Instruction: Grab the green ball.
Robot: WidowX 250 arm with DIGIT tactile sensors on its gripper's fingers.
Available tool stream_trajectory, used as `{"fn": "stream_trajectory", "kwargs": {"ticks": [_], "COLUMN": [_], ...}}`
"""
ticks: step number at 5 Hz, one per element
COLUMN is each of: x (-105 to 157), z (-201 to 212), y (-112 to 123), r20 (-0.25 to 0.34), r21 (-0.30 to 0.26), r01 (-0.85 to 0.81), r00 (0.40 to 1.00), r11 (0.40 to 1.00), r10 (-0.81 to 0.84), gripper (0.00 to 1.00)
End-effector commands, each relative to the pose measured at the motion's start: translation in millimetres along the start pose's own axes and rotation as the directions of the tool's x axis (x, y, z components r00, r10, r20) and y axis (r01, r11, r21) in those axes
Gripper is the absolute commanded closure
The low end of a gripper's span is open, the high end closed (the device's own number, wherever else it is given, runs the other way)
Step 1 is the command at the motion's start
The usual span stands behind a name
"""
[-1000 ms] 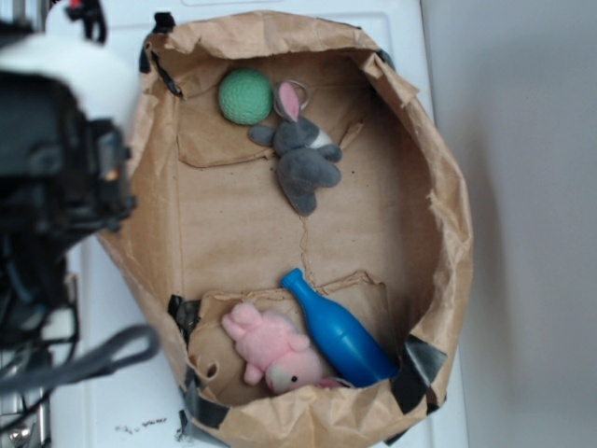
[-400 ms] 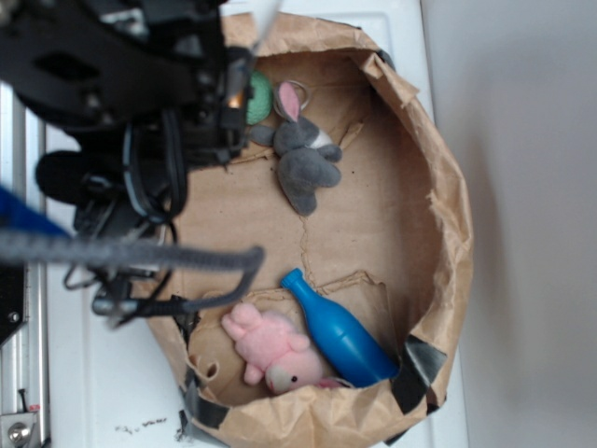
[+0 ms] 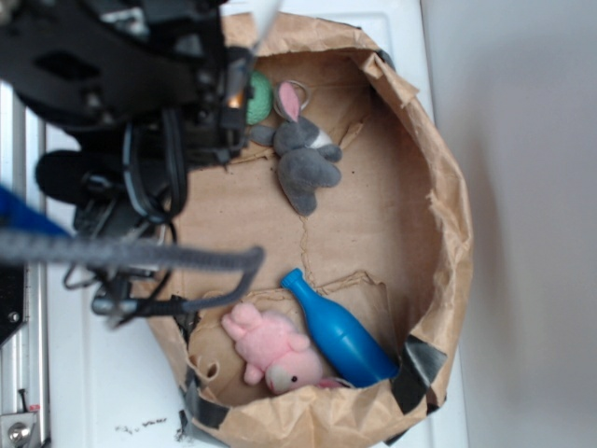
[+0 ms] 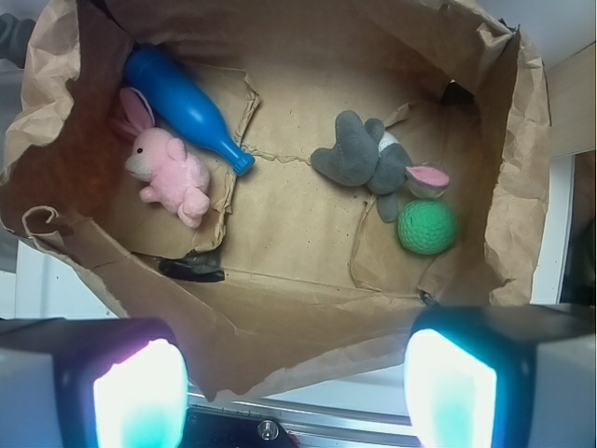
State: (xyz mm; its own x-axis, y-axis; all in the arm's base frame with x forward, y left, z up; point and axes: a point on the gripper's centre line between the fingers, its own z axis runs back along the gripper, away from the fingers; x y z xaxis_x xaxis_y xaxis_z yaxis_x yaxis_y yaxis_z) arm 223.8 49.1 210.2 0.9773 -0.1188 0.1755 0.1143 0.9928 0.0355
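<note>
A flattened brown paper bag (image 4: pixel 280 299) forms a shallow tray with crumpled, upturned walls on a white surface (image 3: pixel 112 392). In the wrist view the gripper (image 4: pixel 294 387) hangs above the bag's near wall, its two glowing pads wide apart and holding nothing. The green ball (image 4: pixel 427 227), small, round and knitted-looking, lies on the bag floor near a corner, hemmed in by the bag's creased wall on one side and touching the ear of a grey plush bunny (image 4: pixel 368 163) on the other (open cardboard-coloured floor lies only toward the gripper). In the exterior view the black arm (image 3: pixel 121 84) covers most of the ball, leaving a green sliver. At the opposite end a smooth blue plastic bottle (image 4: pixel 182 103) lies on its side just beside a fuzzy pink plush bunny (image 4: pixel 168 168). The bag's middle floor is bare, wrinkled paper.
</note>
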Motion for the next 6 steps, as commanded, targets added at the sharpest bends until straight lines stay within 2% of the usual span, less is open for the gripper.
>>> {"fn": "stream_trajectory", "kwargs": {"ticks": [1, 2, 4, 5, 6], "x": [1, 8, 23, 33, 36], "z": [-32, -46, -69, -101, -115], "y": [31, 48, 55, 59, 53], "r20": [0.151, 0.125, 0.005, -0.039, -0.031], "r21": [-0.018, 0.006, 0.03, 0.066, 0.067], "r01": [0.21, 0.243, 0.247, 0.279, 0.327], "r00": [0.967, 0.962, 0.969, 0.96, 0.945], "r11": [0.978, 0.97, 0.969, 0.958, 0.943], "r10": [-0.205, -0.242, -0.247, -0.277, -0.326], "gripper": [0.0, 0.0, 0.0, 0.0, 0.0]}}
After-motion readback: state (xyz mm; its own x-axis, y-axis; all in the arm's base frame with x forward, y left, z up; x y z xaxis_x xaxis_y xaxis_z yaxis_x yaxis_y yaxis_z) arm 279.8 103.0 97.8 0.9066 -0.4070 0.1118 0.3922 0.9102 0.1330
